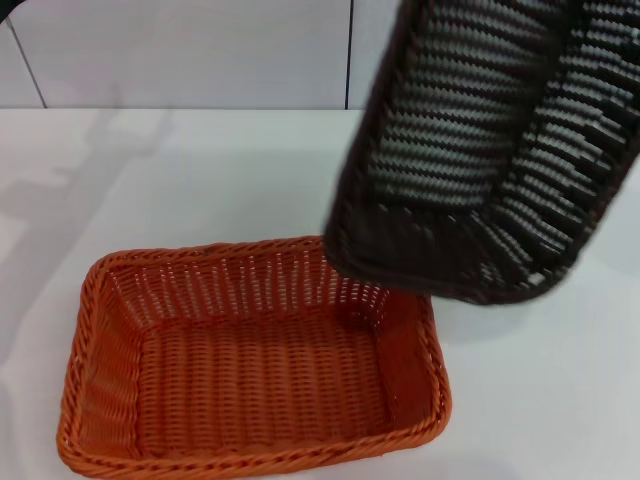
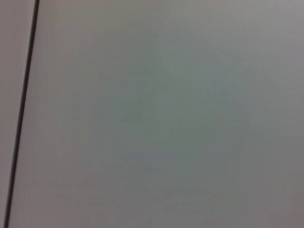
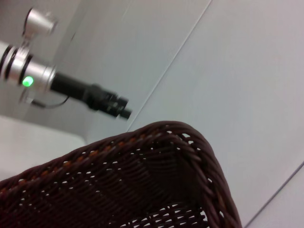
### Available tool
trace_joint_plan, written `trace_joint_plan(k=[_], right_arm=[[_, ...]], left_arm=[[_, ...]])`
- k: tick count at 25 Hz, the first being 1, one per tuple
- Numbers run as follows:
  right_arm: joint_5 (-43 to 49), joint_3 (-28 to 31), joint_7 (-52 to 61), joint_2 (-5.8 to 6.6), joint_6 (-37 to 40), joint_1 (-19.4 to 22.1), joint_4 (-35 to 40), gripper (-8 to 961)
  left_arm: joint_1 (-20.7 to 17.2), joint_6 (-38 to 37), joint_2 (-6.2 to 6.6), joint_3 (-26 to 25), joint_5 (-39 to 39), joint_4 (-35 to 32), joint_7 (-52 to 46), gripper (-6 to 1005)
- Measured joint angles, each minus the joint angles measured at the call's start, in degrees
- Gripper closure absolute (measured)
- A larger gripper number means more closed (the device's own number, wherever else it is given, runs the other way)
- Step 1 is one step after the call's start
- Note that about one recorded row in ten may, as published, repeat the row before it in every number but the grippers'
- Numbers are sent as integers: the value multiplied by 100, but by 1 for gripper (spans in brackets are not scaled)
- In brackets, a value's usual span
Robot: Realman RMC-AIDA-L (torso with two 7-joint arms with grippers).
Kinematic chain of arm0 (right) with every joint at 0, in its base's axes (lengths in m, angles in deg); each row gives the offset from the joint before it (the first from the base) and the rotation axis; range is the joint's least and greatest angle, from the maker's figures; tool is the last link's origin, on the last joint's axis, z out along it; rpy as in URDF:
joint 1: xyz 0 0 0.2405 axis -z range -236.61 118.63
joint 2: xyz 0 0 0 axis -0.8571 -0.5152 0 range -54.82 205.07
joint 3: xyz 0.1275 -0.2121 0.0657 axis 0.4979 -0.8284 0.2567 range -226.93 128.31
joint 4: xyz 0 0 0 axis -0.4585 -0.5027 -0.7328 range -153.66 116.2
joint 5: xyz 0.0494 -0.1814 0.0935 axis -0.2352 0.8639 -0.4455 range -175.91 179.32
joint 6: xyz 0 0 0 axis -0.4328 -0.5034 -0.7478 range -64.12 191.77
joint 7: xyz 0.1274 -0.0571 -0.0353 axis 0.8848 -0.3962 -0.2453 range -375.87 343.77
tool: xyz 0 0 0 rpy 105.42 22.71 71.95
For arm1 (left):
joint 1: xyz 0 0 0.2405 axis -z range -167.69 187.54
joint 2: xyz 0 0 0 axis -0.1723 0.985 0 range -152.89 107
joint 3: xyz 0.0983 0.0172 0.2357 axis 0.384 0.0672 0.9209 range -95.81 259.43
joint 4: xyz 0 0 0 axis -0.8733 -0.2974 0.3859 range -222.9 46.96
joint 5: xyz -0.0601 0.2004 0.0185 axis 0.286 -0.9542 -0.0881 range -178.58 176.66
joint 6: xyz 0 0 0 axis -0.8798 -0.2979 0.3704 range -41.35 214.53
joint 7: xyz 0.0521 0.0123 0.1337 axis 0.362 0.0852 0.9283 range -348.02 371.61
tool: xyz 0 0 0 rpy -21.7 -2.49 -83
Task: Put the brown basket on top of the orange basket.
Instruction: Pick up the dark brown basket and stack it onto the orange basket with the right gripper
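Note:
The orange basket [image 1: 250,360] stands open side up on the white table at the lower left of the head view. The brown basket [image 1: 480,150] hangs off the table, steeply tilted, above and to the right of it. Its lower rim overlaps the orange basket's far right corner in that view. The right wrist view looks closely along the brown basket's braided rim [image 3: 156,156]. My right gripper itself shows in no view. My left gripper [image 3: 124,113] appears far off in the right wrist view, raised in front of the wall and away from both baskets.
The white table [image 1: 150,180] runs back to a pale panelled wall [image 1: 200,50]. The left wrist view shows only a plain grey surface [image 2: 166,118] with one dark seam.

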Motion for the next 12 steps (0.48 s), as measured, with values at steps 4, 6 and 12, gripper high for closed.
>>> trace_joint_plan(k=[4,6,12], right_arm=[[-89,-50,-7,-249,170,10,42,807],[-102,-125,-23,-401,276,-5,46,807],[-301,-781,-24,-747,836,180,-4,807]], left_arm=[[-33,0,17,-7,-2,-1,-4,202],[-52,0,27,-21,-3,0,-12,202],[-121,20,31,-46,-5,23,-4,202]])
